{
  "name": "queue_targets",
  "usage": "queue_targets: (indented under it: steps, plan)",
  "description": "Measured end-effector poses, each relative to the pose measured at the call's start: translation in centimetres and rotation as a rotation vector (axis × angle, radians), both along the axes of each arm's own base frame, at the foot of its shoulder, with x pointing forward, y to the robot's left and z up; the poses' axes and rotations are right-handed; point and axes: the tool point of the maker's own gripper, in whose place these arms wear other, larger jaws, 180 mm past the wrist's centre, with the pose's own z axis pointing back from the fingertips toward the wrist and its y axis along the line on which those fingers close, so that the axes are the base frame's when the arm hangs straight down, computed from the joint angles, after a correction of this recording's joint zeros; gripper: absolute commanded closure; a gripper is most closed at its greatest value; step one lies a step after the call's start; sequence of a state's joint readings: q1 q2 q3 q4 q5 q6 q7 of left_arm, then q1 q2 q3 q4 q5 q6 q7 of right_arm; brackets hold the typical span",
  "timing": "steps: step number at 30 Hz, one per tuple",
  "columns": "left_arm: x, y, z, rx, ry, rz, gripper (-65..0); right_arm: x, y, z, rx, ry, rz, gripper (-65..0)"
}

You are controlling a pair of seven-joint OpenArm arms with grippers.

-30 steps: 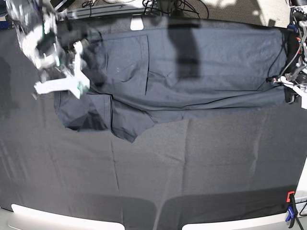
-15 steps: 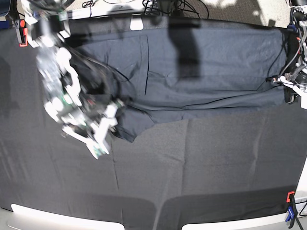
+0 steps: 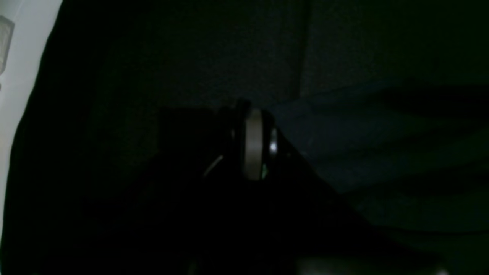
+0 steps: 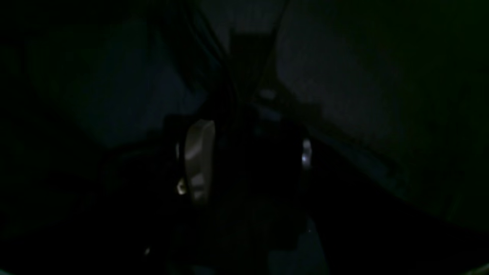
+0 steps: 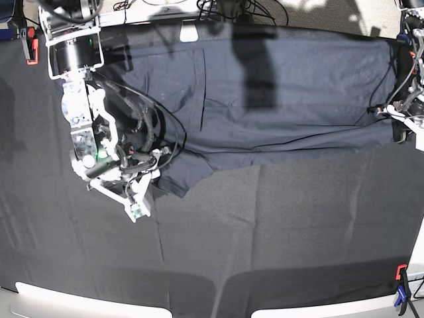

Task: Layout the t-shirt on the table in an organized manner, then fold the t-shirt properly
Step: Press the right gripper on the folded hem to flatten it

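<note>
- Right gripper point(image 5: 132, 192): hanging low over the near-left part of the t-shirt point(image 5: 285, 93), at the corner of cloth that is poking toward the table's near edge. Its jaws are standing apart, as the right wrist view shows; whether any cloth is lying between them cannot be told, that view being too dark.
- Left gripper point(image 5: 397, 116): sitting at the shirt's right end, by the table's right edge. Its jaws are closed; the dim left wrist view shows the fingers pressed together, but whether they are pinching the hem cannot be told. Judged purpose: anchoring that end so the cloth is not sliding while the other arm is working.
- T-shirt: lying along the far edge of the table point(image 5: 278, 225) as a long band running from left to right, flat over most of its width, with creases and an untidy flap at its near-left corner.
- Table: its black cloth is lying bare across the near half, giving room for a fold.
- Stage, as judged: the shirt is being laid out; the left corner is needing to be smoothed or drawn square before further folding.
- Risk, as judged: pulling the left corner may be dragging the whole band off line.
</note>
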State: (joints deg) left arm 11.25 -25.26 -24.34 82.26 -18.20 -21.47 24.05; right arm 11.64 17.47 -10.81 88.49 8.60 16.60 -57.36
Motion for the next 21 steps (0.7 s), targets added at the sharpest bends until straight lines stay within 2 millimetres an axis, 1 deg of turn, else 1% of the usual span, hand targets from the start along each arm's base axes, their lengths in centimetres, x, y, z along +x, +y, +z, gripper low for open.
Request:
queue_targets:
  steps: [1,2,6,9,10,12,14,16,19,20,21]
  plan:
    - [0.0,0.0,0.0,0.000,0.000,0.000,0.0,0.0,0.0,0.0,-0.001,0.003,0.000,-25.7]
    - [0.0,0.0,0.0,0.000,0.000,0.000,0.0,0.0,0.0,0.0,-0.001,0.003,0.000,-23.5]
    - [0.0,0.0,0.0,0.000,0.000,0.000,0.0,-0.6,1.0,-0.2,0.023,0.032,0.069,-11.5]
    - [0.0,0.0,0.0,0.000,0.000,0.000,0.0,-0.9,0.8,-0.4,0.009,0.052,0.071,-1.7]
    - [0.0,0.0,0.0,0.000,0.000,0.000,0.0,-0.9,0.7,-0.5,0.005,0.052,0.071,0.0]
    - [0.0,0.0,0.0,0.000,0.000,0.000,0.0,-0.9,0.7,-0.4,-0.001,0.052,0.086,0.0]
    - [0.0,0.0,0.0,0.000,0.000,0.000,0.0,-1.1,1.2,-0.3,-0.011,0.048,0.151,0.0]
    - [0.0,0.0,0.0,0.000,0.000,0.000,0.0,-1.0,1.9,0.7,-0.020,0.017,0.211,0.0]
    - [0.0,0.0,0.0,0.000,0.001,0.000,0.0,-0.8,3.2,4.0,-0.036,-0.079,0.342,0.0]
    - [0.0,0.0,0.0,0.000,0.000,0.000,0.0,-0.9,3.4,5.2,-0.034,-0.110,0.366,0.0]
    - [0.0,0.0,0.0,0.000,0.000,0.000,0.0,-1.1,3.2,6.0,-0.050,-0.135,0.381,0.0]
